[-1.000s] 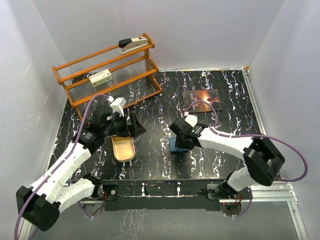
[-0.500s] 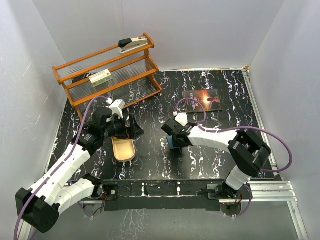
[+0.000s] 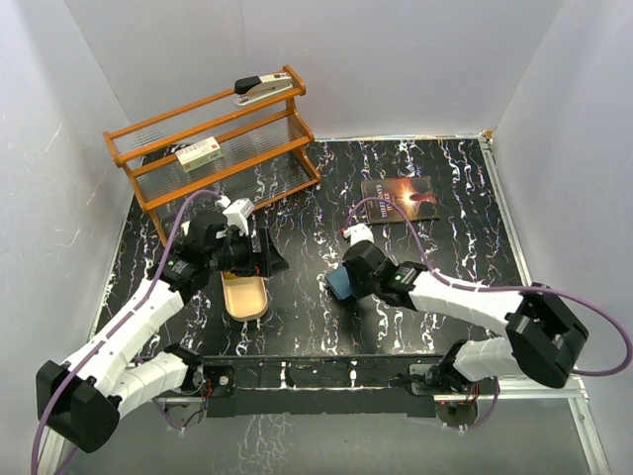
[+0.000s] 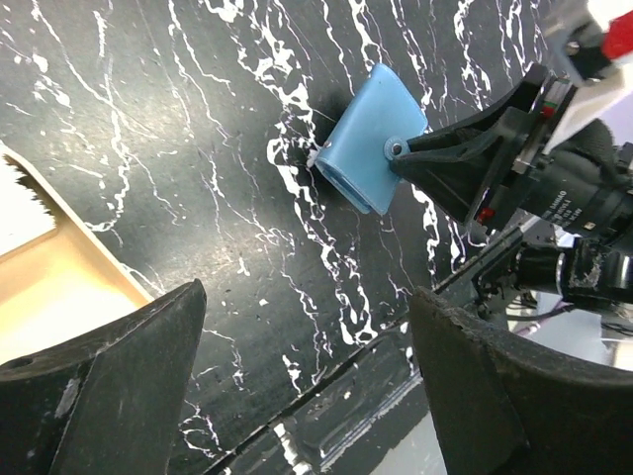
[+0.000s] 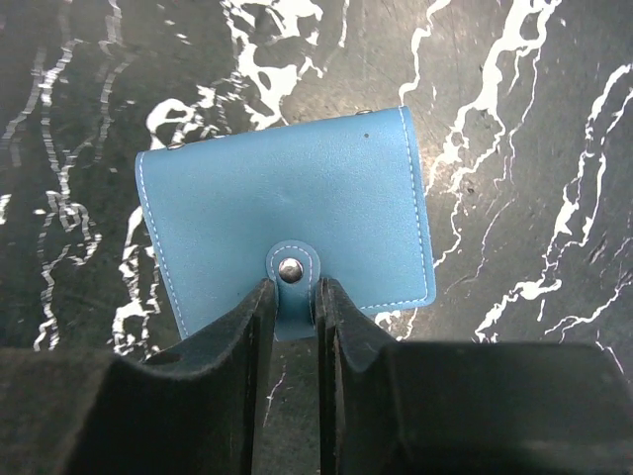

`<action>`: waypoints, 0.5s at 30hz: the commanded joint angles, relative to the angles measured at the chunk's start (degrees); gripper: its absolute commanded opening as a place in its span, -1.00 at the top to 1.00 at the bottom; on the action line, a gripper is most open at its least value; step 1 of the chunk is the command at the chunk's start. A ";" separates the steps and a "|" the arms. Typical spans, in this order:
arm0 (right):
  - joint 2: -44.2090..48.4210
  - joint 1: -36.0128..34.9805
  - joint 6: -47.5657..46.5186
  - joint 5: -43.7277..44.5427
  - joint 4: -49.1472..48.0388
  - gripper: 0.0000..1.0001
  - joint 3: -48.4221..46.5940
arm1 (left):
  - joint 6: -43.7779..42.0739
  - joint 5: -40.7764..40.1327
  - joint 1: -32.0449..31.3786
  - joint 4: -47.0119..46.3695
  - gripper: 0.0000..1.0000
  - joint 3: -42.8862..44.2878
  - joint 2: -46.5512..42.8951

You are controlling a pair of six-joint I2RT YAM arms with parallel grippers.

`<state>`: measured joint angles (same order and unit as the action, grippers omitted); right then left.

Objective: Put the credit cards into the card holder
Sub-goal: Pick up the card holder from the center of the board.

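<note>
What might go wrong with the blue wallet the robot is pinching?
1. The right end effector pinches only the little snap tab of the holder, so the tab may slip free.
2. The left end effector is open and apart from the holder, over by the tray. Nothing pins the holder down, so a pull might drag or lift it whole instead of opening it.

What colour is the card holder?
The card holder is blue; the right wrist view shows it best.
</note>
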<state>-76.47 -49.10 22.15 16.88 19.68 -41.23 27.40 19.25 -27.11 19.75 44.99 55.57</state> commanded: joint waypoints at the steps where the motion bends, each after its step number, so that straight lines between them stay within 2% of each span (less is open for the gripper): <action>1: 5.88 0.06 -4.34 -2.83 -8.35 1.00 1.08 | 2.34 6.22 0.11 -1.82 -0.62 1.25 1.25; 15: 17.65 -0.79 -7.72 -20.69 -17.17 1.00 1.10 | 11.75 17.12 0.13 -12.24 -0.58 0.38 7.28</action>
<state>-60.99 -49.21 15.88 1.78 9.04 -39.48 35.51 30.85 -27.11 11.88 44.99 61.84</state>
